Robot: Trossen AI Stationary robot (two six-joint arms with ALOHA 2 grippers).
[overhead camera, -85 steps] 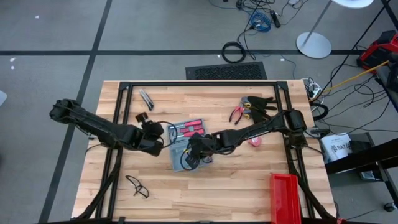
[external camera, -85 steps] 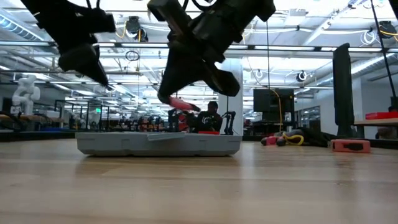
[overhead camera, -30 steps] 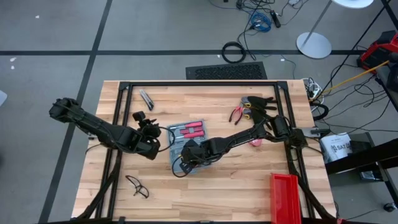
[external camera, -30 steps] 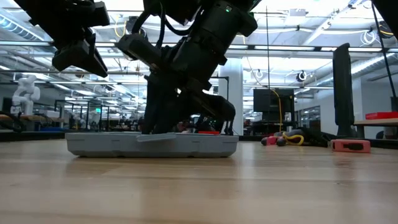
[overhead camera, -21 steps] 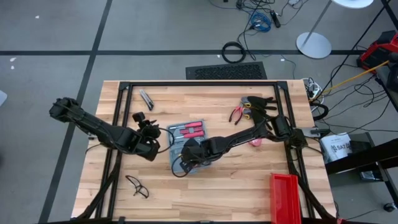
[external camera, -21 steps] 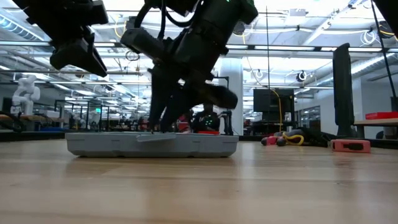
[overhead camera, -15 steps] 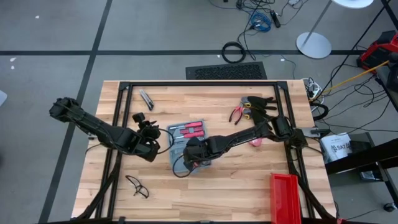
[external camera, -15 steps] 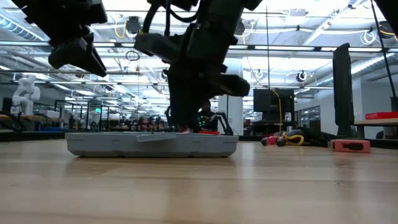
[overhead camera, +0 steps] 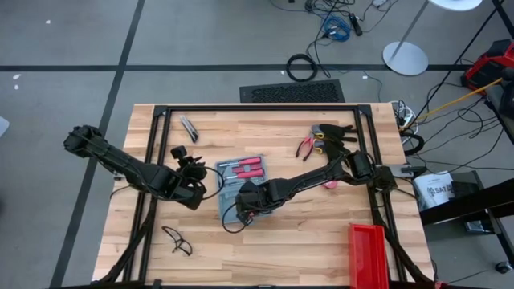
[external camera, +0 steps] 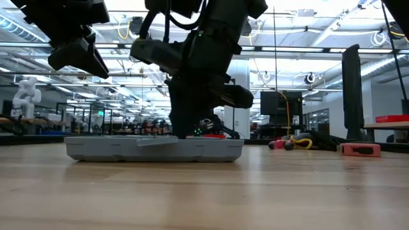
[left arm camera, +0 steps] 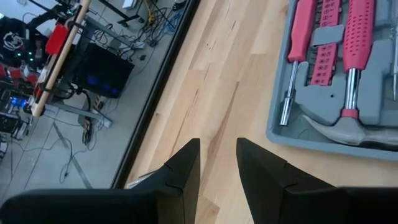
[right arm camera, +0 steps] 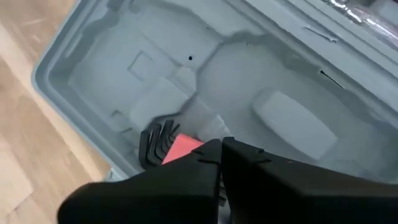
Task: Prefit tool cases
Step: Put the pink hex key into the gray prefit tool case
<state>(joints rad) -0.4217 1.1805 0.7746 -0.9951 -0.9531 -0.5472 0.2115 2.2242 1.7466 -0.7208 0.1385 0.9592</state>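
Note:
The blue-grey tool case (overhead camera: 239, 183) lies open and flat on the table. Its far half is a tray (left arm camera: 336, 81) with a red-handled screwdriver, bit strip and hammer. Its near half (right arm camera: 205, 81) is an almost bare moulded shell. A red holder of black hex keys (right arm camera: 166, 146) lies in that shell. My right gripper (right arm camera: 221, 152), shut, points down into the shell right at the holder (overhead camera: 245, 202). My left gripper (left arm camera: 217, 162) is open, raised above bare wood left of the case (overhead camera: 191, 172). My right gripper comes down from above onto the near half of the case, with its shut fingers (right arm camera: 205, 163) at the edge of the red hex-key holder. The fingers hide the meeting place, so I cannot tell whether they touch it. The holder rests in the shell.
Red-handled pliers (overhead camera: 307, 147) and black gloves (overhead camera: 336, 133) lie near the far right. A utility knife (overhead camera: 189, 127) lies far left, safety glasses (overhead camera: 177, 240) near left, a red bin (overhead camera: 369, 255) near right. A black frame rail (overhead camera: 152, 160) borders the table.
My right gripper has come down into the case's near half and turned about there, ending a little nearer the table's near-left. The red holder that it carried above the case earlier now lies in the shell. The case has slid slightly toward the table's left.

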